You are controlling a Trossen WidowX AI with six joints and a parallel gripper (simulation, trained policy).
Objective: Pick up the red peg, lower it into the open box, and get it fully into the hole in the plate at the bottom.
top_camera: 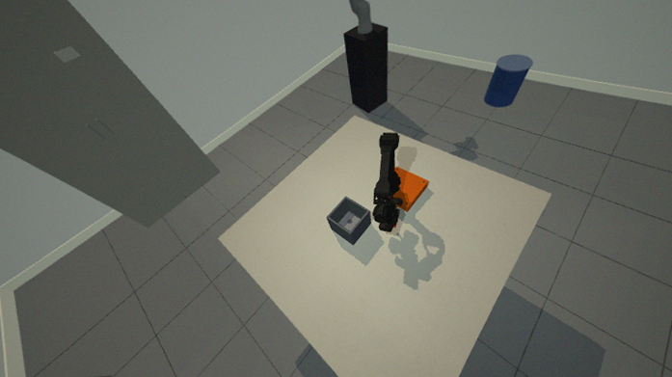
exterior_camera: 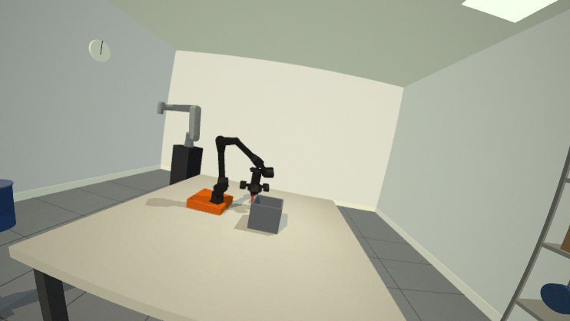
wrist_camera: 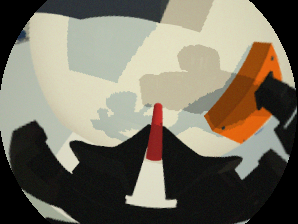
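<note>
Because the claw (top_camera: 390, 228) (exterior_camera: 253, 194) (wrist_camera: 155, 128) is clamped on the red peg (top_camera: 394, 226) (exterior_camera: 252, 198) (wrist_camera: 155, 142) beside the open box (top_camera: 351, 230) (exterior_camera: 265, 216) (wrist_camera: 105, 9), I judge the grasping step is in hand; next, it should lift the peg above the rim, then go across toward the hole.

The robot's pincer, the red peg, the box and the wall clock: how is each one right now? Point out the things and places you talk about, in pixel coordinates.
pincer (exterior_camera: 253, 193) (wrist_camera: 155, 128): shut on the red peg
red peg (exterior_camera: 252, 198) (wrist_camera: 155, 142): held, outside the box
box (top_camera: 348, 232) (exterior_camera: 264, 216): open at the top, standing upright on the table
clock (exterior_camera: 99, 50): hanging on the wall
</note>
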